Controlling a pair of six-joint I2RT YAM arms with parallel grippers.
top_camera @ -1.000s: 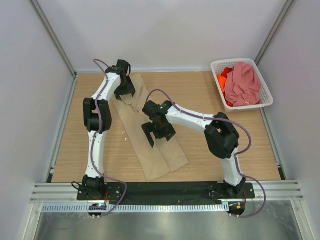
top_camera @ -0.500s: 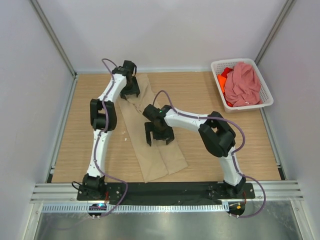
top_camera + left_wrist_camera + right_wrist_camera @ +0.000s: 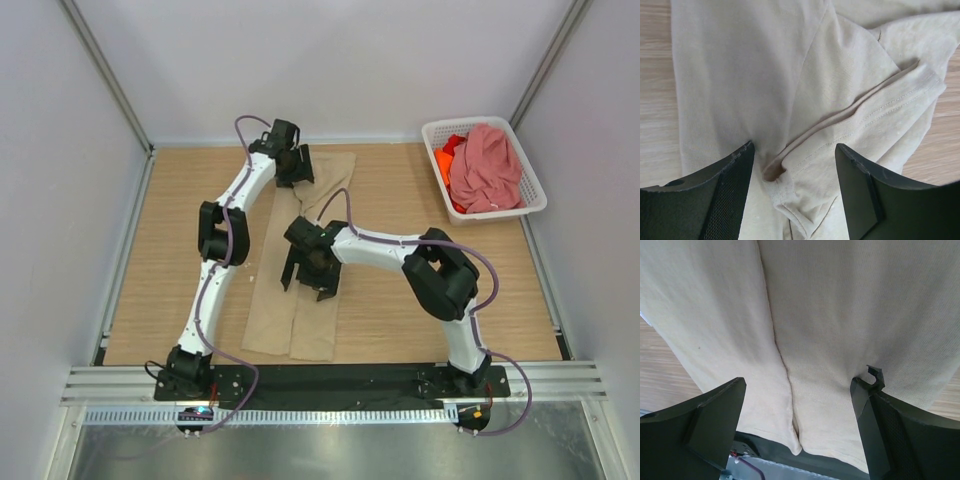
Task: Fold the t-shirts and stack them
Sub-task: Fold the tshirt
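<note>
We are hovering our left gripper, fingers spread, over the far end of the beige shirt, which is lying folded lengthwise on the table. Our right gripper is gaping wide over the shirt's middle. The pink shirt and orange shirt are sitting in the basket.

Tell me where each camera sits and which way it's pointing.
Top external: above, behind the bases, looking down on table, beige t-shirt, white basket; left arm, right arm show.
Left wrist: on the left arm, looking down at a sleeve; open left gripper shows.
Right wrist: on the right arm, looking down at the near hem; open right gripper shows.
All share the beige t-shirt.
</note>
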